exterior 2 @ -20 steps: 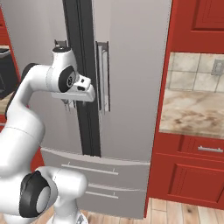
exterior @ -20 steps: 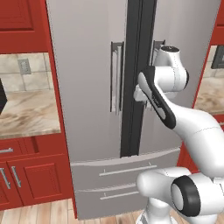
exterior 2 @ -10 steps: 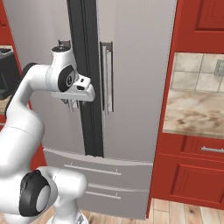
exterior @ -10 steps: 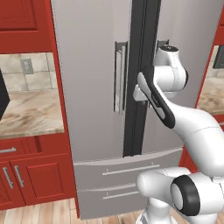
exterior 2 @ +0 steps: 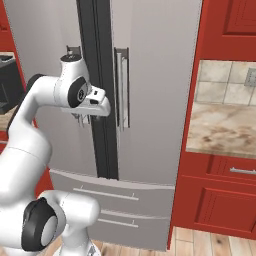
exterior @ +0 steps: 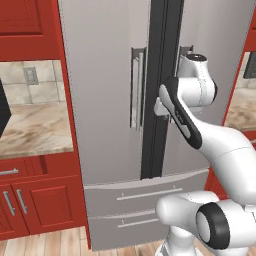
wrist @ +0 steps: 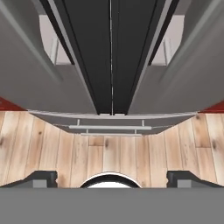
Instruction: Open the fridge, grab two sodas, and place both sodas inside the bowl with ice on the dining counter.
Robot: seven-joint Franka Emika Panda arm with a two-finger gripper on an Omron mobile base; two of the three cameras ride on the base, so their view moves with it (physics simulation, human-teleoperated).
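Note:
The silver-grey fridge (exterior: 105, 75) (exterior 2: 155, 75) stands straight ahead with both doors shut and a dark seam between them. In the hand view the fridge (wrist: 35, 78) is seen from above, its doors running down to the two drawers. My gripper (exterior 2: 81, 119) hangs close in front of the seam at handle height, pointing down, beside the vertical bar handles (exterior: 136, 87). In the hand view the gripper (wrist: 112, 177) is open, its fingertips (wrist: 41, 177) wide apart with nothing between them. The sodas, the bowl and the dining counter are out of view.
Red cabinets flank the fridge, with marbled wall countertops (exterior: 35, 127) (exterior 2: 222, 130) on both sides. A black appliance (exterior 2: 10, 82) sits on the counter beside the arm. Two fridge drawers (exterior: 145, 200) lie below the doors, and the wooden floor (wrist: 109, 153) lies under the hand.
The whole picture has slid slightly to the right, so the base has shifted a little. The arm holds its pose at the seam and the gripper stays open.

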